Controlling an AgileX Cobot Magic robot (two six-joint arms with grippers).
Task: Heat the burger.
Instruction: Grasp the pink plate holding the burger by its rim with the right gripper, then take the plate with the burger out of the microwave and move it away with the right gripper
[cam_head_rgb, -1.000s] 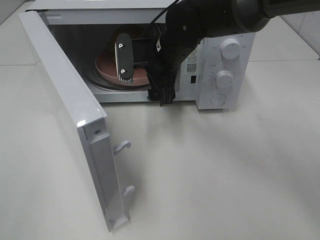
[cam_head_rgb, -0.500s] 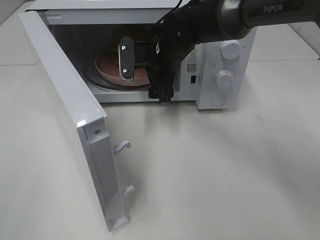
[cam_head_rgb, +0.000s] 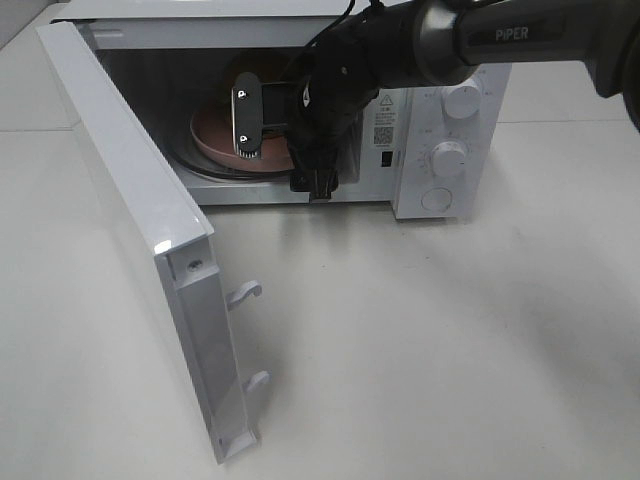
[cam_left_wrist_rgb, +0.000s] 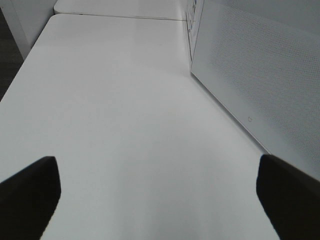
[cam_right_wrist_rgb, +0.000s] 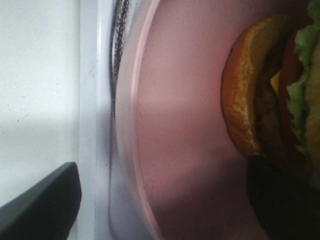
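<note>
Moved: since a second ago the right gripper has slid a little to the left at the mouth of the white boxy microwave; the round pink plate looks to sit as it did.
Right hand: its black jaws stand wide apart, one outside the plate's rim and one inside by the bun. It holds nothing that can be seen.
Left hand: the left gripper hangs wide open over the bare white table, with nothing in it.
Burger: the small round burger with a brown bun and green leaf lies on the pink plate inside the microwave, just past the right hand's inner finger, very close to it.
Door: the tall white microwave door is swung open, on the left of the right hand.
What could go wrong: if the hand pulls back crooked, the inner finger could bump the bun and tip the burger, or catch the rim and drag the plate out.
</note>
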